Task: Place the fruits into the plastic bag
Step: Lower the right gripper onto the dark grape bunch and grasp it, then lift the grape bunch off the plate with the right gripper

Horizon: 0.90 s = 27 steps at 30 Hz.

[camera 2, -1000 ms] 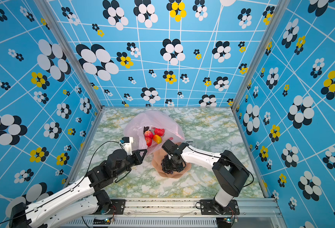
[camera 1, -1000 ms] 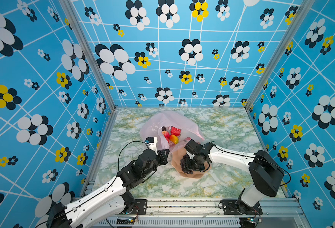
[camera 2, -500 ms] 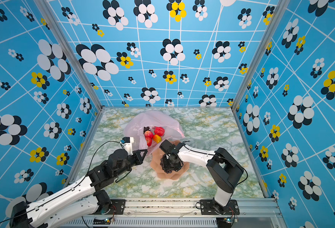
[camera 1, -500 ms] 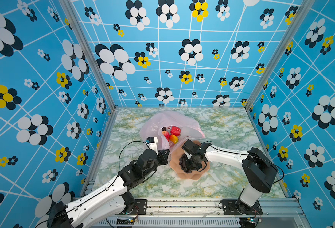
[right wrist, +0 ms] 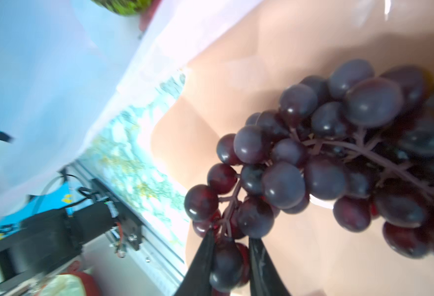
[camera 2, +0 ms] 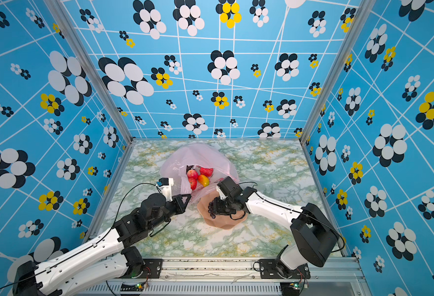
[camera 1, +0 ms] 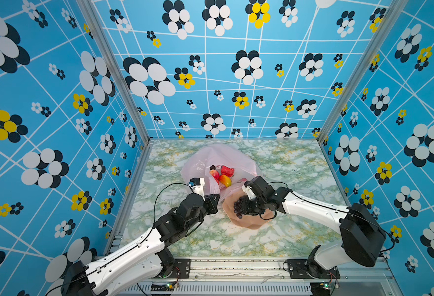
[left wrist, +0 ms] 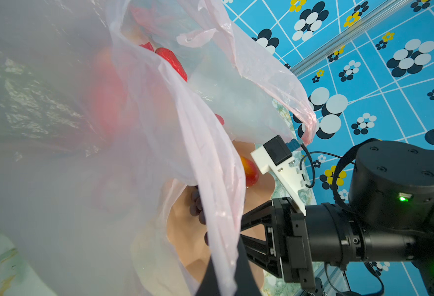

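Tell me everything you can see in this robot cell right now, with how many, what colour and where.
translucent pale-pink plastic bag: one, pink, mid-table, mouth open toward the arms
toy fruits in the bag: at least four; bumpy red fruit, round red fruits, red-yellow mango
dark purple grape bunch: one, in the bowl
peach scalloped bowl: one, in front of the bag
second red-yellow fruit: one, seemingly in the bowl, half hidden by bag film
green-white marbled table: one
blue flower-patterned walls: three sides
left gripper: fingers shut on the bag's edge
right gripper: fingers closed on a grape at the bunch's end
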{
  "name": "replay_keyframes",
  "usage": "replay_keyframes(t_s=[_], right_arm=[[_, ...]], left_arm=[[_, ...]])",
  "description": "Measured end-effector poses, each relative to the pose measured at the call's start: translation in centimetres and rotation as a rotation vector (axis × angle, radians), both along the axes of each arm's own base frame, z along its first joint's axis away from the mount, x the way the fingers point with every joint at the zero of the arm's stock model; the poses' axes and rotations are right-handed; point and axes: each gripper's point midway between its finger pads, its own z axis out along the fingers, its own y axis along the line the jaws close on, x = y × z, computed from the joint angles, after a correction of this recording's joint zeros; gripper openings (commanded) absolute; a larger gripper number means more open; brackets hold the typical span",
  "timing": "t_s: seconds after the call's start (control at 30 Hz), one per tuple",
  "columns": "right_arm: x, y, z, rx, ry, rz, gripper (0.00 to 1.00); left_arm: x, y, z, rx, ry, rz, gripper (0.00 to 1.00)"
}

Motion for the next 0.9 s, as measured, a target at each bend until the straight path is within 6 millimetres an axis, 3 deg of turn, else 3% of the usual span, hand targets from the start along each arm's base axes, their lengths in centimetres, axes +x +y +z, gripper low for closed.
replay_keyframes(t_s=[0.13, 0.3, 0.53, 0.7, 0.9], right_arm=[[0.4, -0.4, 0.6, 0.041, 0.021, -0.03, 0.28], [-0.1, -0.1, 0.7, 0.063, 0.059, -0.028, 0.46], [-1.1, 0.5, -2.2, 0.015, 0.143, -0.012, 0.72], [-1.2, 0.8, -3.2, -0.024, 0.165, 0.0, 0.74], [-0.5, -0.2, -3.0, -0.111, 0.119, 0.005, 0.72]], left_arm=[[-0.1, -0.1, 0.0, -0.004, 0.004, -0.004, 0.0], [-0.2, -0.2, 0.0, -0.008, 0.007, -0.007, 0.0], [-0.2, -0.2, 0.0, -0.01, 0.009, -0.006, 0.0], [-0.2, -0.1, 0.3, -0.016, 0.002, -0.005, 0.0], [-0.3, 0.0, 0.5, -0.022, -0.004, -0.005, 0.0]])
